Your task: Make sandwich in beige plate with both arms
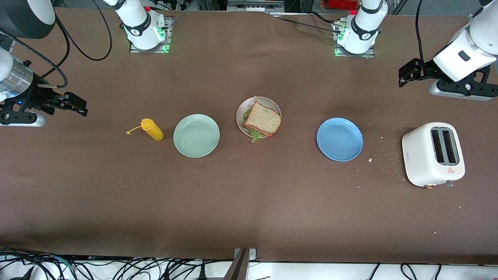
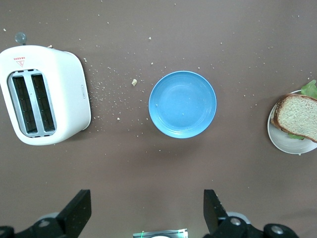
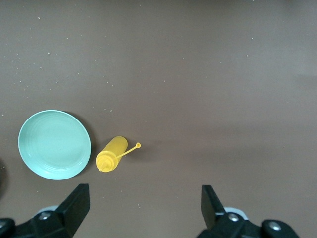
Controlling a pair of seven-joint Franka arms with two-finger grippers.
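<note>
Front view. Brown cloth-covered table. At its middle, a round pale beige plastic plate bearing the sandwich: a square slice of brown wholegrain toast on top, crinkled green lettuce showing at the edges nearest the camera; the lower slice is mostly hidden. Beside it toward the right arm's end, a round mint-green plate, bare, then a yellow squeeze bottle lying on its side. Toward the left arm's end, a round blue plate, bare, then a white two-slot toaster, slots empty, crumbs scattered between them. The black two-finger left gripper hangs over the table's left-arm end, the black two-finger right gripper over the right-arm end; both well apart from the sandwich.

Left wrist view. Left gripper fingers spread wide, holding nothing. Toaster, blue plate and the sandwich's edge on the beige plate in sight.

Right wrist view. Right gripper fingers spread wide, nothing between them. Mint-green plate and yellow bottle below.

Status, judged: assembly appears complete, both arms waiting clear. Next move calls for nothing beyond perhaps squaring the top slice.
</note>
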